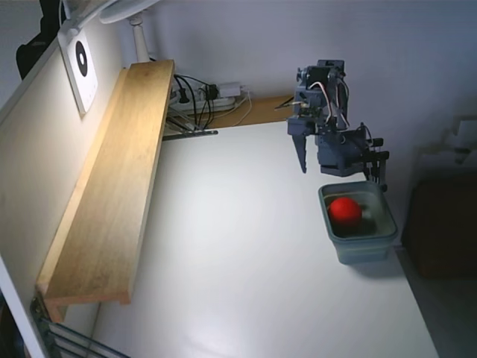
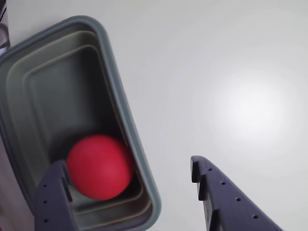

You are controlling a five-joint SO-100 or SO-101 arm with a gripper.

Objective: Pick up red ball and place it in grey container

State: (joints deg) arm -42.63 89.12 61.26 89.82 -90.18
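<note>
The red ball [image 1: 345, 211] lies inside the grey container [image 1: 365, 250], which stands on the white table near its right edge in the fixed view. In the wrist view the ball [image 2: 98, 166] rests on the tub's floor against the near right wall, below the rim [image 2: 110, 62]. My gripper [image 1: 313, 170] hangs just above and behind the tub's far left corner. It is open and empty [image 2: 126, 166]. One finger [image 2: 53, 202] is over the tub beside the ball, apart from it. The other finger [image 2: 221, 192] is over bare table.
A long wooden shelf [image 1: 119, 179] runs along the left wall. A power strip with cables [image 1: 209, 97] lies at the back. A lamp [image 1: 134, 22] stands at the back left. A dark object [image 1: 443, 231] sits beyond the table's right edge.
</note>
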